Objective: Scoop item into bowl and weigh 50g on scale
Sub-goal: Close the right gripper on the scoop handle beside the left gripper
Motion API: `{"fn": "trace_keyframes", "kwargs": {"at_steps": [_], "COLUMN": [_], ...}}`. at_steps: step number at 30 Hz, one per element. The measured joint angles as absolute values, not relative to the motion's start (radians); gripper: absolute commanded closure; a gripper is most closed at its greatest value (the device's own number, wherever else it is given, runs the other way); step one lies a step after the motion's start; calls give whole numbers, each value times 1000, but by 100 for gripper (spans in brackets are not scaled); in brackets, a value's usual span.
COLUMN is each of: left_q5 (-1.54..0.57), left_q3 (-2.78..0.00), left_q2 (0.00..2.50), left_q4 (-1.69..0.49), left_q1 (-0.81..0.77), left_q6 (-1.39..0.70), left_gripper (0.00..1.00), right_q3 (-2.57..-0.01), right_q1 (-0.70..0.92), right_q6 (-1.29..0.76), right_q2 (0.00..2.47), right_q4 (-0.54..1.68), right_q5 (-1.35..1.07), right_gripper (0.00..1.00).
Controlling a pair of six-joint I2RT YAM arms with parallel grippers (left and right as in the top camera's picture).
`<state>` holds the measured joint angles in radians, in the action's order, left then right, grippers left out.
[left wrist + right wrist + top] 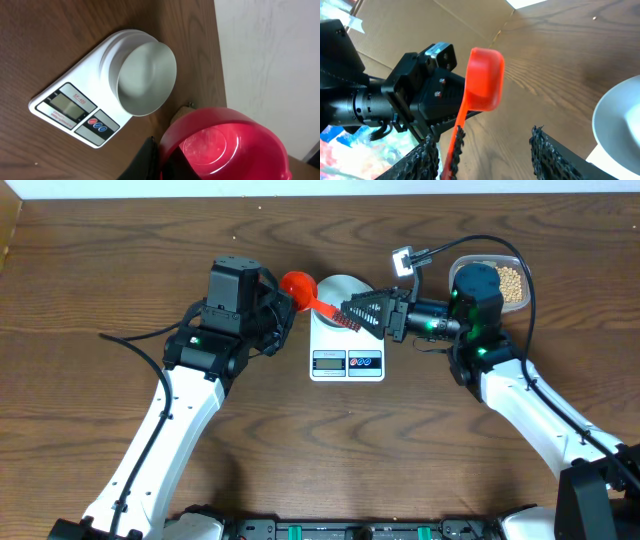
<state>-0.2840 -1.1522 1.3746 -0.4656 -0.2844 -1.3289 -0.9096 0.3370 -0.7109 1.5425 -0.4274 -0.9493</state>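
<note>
Resting on the white scale (80, 85) — a pale, round bowl (145, 77).

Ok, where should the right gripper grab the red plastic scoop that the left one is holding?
Take the red plastic scoop by its thin flat handle, at the free end. The left gripper has the cup end, and the handle points at the right gripper, lying between its open fingers, so close in straight along it from the right.
</note>
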Motion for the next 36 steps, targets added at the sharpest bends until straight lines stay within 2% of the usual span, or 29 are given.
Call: {"fn": "trace_keyframes", "kwargs": {"at_steps": [7, 11, 17, 23, 25, 27, 29, 31, 34, 36], "left_q5": [-282, -282, -284, -286, -286, -287, -287, -289, -290, -290], "left_q3": [-1152, -1152, -1152, -1152, -1152, -1152, -1152, -1152, -1152, -1152], "left_q2": [1375, 1375, 1375, 1375, 1375, 1375, 1375, 1375, 1375, 1375], "left_q4": [-467, -467, -467, -467, -467, -467, -467, -467, -467, -467], "left_q1": [-284, -284, -284, -284, -284, -284, -284, -284, -284, -284], "left_q6": [-1356, -1362, -1362, -1362, -1362, -1362, -1363, -1367, -1365, -1370], "left_gripper": [93, 93, 93, 92, 93, 92, 77, 57, 38, 37], "right_q3": [-910, -910, -910, -910, -910, -910, -910, -910, -910, -910], "right_q1": [371, 375, 380, 386, 386, 386, 386, 386, 386, 386], "right_q6": [-726, -732, -735, -738, -739, -740, -742, -743, -743, -743], "right_q2": [1542, 1542, 1542, 1542, 1542, 1542, 1542, 1542, 1542, 1542], "right_q4": [-431, -430, -431, -431, -431, -432, -431, -431, -431, -430], "right_q5": [-945, -941, -927, -909, -905, -902, -900, -897, -893, -883], "right_gripper": [47, 59, 65, 77, 86, 99, 99, 99, 99, 99]}}
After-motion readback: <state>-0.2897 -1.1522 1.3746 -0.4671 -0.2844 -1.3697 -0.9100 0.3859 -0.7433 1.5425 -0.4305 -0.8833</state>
